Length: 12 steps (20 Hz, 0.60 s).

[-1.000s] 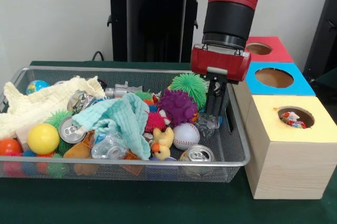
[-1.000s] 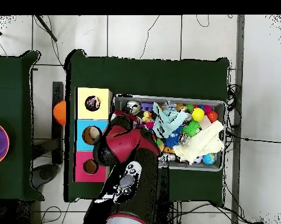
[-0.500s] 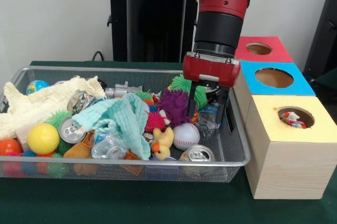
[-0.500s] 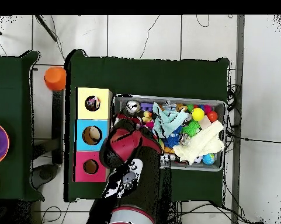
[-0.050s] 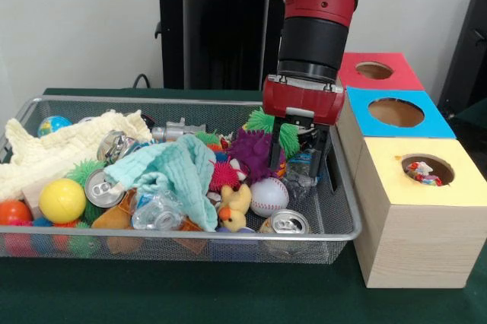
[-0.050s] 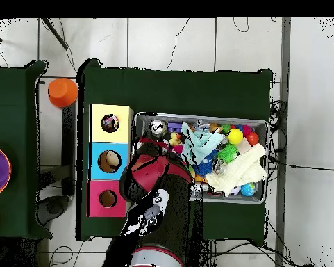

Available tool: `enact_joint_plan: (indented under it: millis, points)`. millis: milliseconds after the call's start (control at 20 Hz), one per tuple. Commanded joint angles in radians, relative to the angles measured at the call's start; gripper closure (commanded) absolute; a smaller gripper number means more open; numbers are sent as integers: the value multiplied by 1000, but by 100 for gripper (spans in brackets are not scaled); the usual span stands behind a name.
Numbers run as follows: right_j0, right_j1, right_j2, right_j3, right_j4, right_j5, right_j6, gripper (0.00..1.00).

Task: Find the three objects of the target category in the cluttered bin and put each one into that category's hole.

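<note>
My gripper point(image 5: 299, 166) hangs open in the right end of the wire bin point(image 5: 344, 210). Its two fingers point(image 5: 275, 149) stand on either side of a crumpled clear plastic piece point(image 5: 301, 175), and I cannot tell whether they touch it. Behind them lie a purple spiky ball point(image 5: 253, 150) and a green spiky ball point(image 5: 268, 122). A baseball point(image 5: 268, 196), a rubber duck point(image 5: 235, 208) and a can point(image 5: 285, 223) lie in front. To the right stand the yellow box point(image 5: 415, 210), blue box point(image 5: 396, 112) and red box point(image 5: 374, 71). In the overhead view the gripper's fingers are hidden.
Further left in the bin are a teal cloth point(image 5: 179, 168), a cream cloth point(image 5: 61, 145), two more cans point(image 5: 103, 185), a clear bottle point(image 5: 156, 214) and a yellow ball point(image 5: 62, 200). The yellow box's hole point(image 5: 426, 169) holds something colourful. An orange object point(image 6: 62, 92) sits beyond the table.
The gripper has moved left from the bin's right wall, and its fingers now show apart around the crumpled plastic. The orange object in the overhead view moved upward.
</note>
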Motion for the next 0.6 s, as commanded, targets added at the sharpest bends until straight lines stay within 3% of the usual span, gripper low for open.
enact_joint_plan:
  millis: [50,500,600]
  points:
    - [3,26,77,-13,-48,-74,4,0]
    - [1,-4,67,9,-60,-40,-8,0]
    - [-79,-56,161,38,-129,63,-113,0]
